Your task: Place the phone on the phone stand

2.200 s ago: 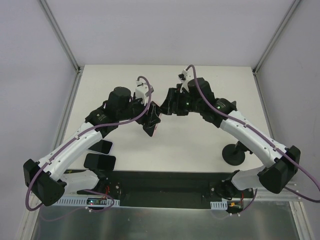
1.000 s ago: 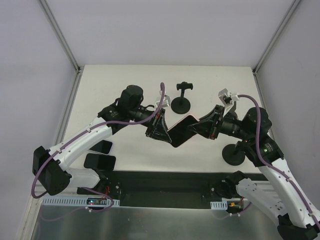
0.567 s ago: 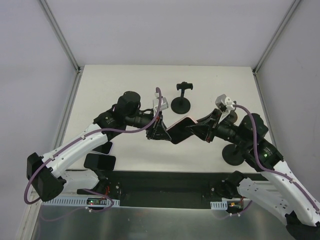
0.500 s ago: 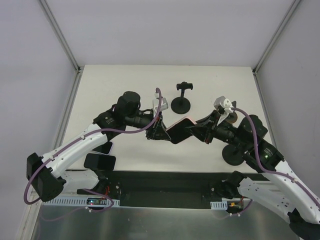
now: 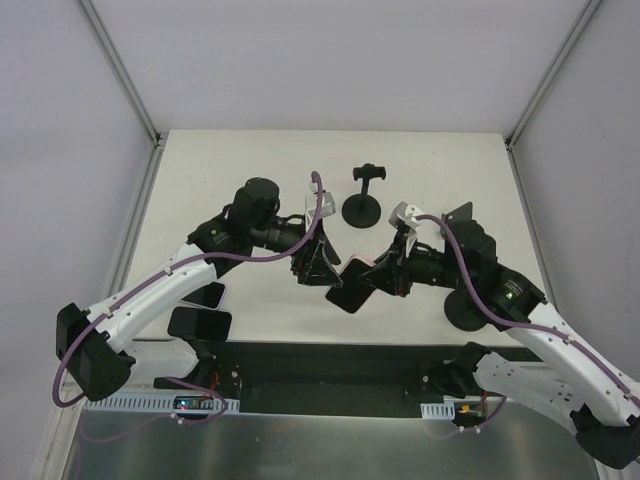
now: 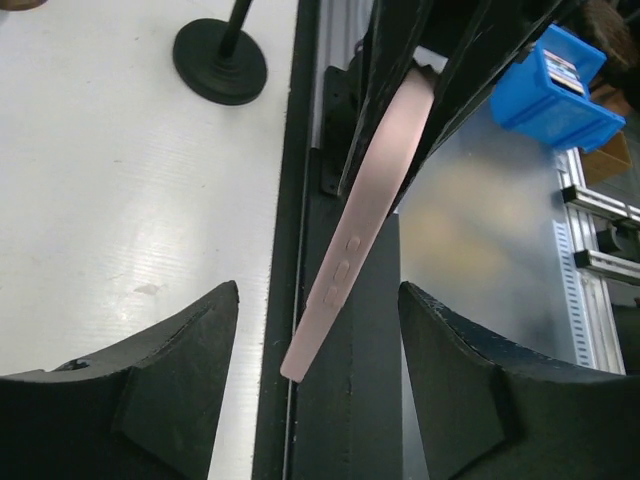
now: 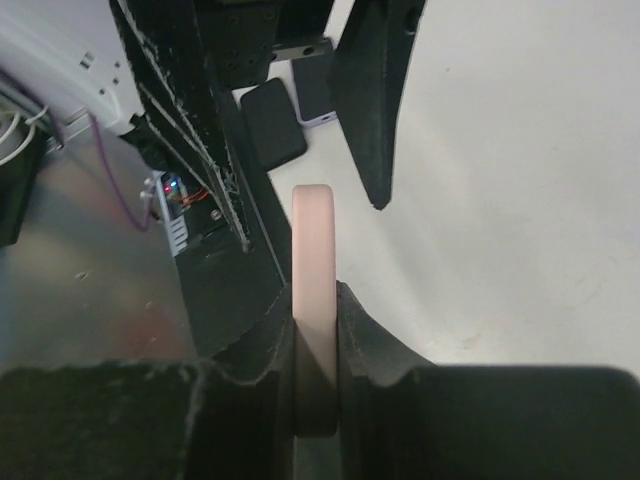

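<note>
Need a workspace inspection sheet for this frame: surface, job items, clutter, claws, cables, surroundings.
Surface: white table, no spills or debris seen.
Job's things: phone, pink-edged, held off the table; phone stand upright at the back, nothing on it.
Clutter: second stand on the right, partly hidden by the right arm; two spare phones lying flat near the left arm's base.
Claws: right claw shut on the phone's edge; left claw open, fingers either side of the phone, not touching it.
Cables: purple cables run along both arms; no snag seen.
Surroundings: white enclosure walls; blue bin beyond the table's near edge.
</note>
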